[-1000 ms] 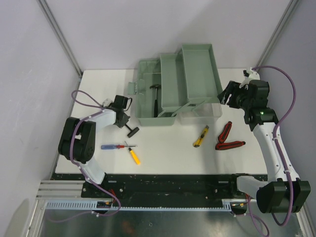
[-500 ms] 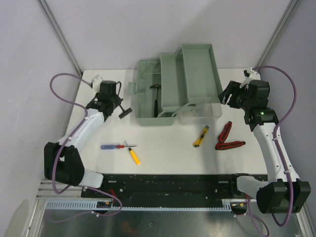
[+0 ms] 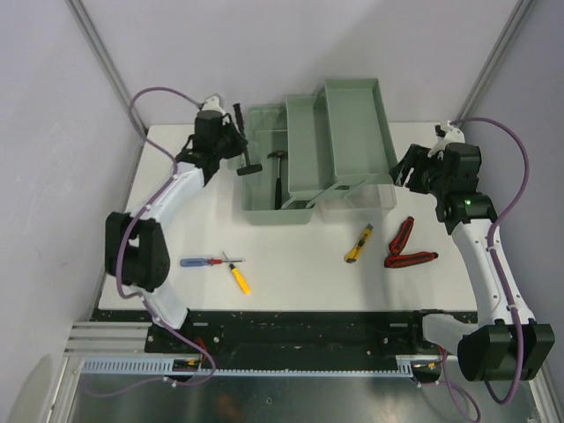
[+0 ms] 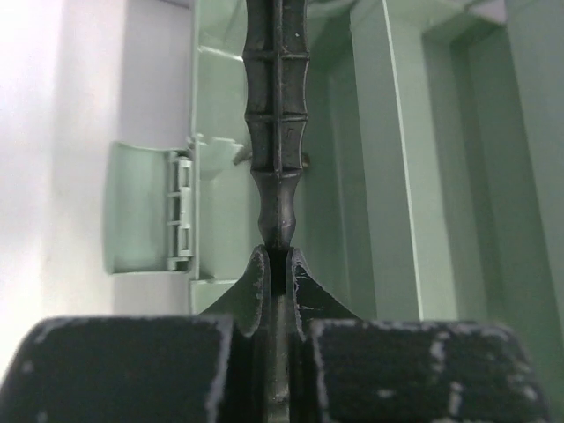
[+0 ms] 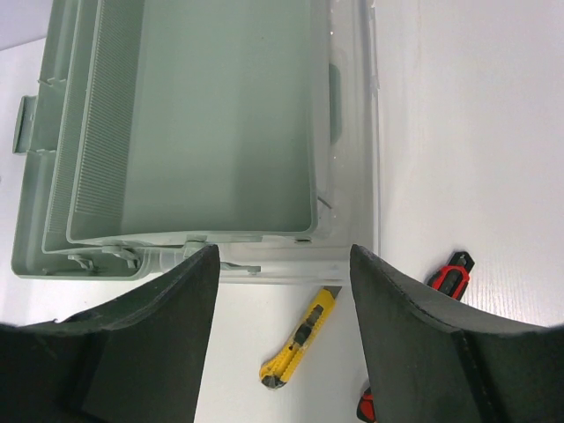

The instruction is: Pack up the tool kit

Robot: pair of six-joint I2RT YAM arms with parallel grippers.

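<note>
The tool kit (image 3: 264, 214) is a sage-green box standing open at the back of the table, its tray (image 3: 345, 132) swung up and its clear lid (image 3: 357, 199) on the right. A small hammer (image 3: 278, 173) lies inside. My left gripper (image 3: 227, 141) hangs at the box's left end, shut on a black tool (image 3: 246, 159). In the left wrist view the jaws (image 4: 278, 260) pinch the neck of its ribbed handle (image 4: 277, 115) over the box (image 4: 397, 176). My right gripper (image 3: 407, 173) stands open by the box's right end, holding nothing (image 5: 282, 256).
A yellow knife (image 3: 358, 244) (image 5: 300, 339) and two red-and-black ones (image 3: 407, 248) (image 5: 451, 275) lie on the table in front of the lid. A blue-and-red screwdriver (image 3: 204, 262) and a yellow one (image 3: 238, 278) lie front left. The box latch (image 4: 145, 207) juts leftward.
My left arm has lifted the black tool off the table in front of the box and swung it back and up to the box's left end. The right arm has not moved.
</note>
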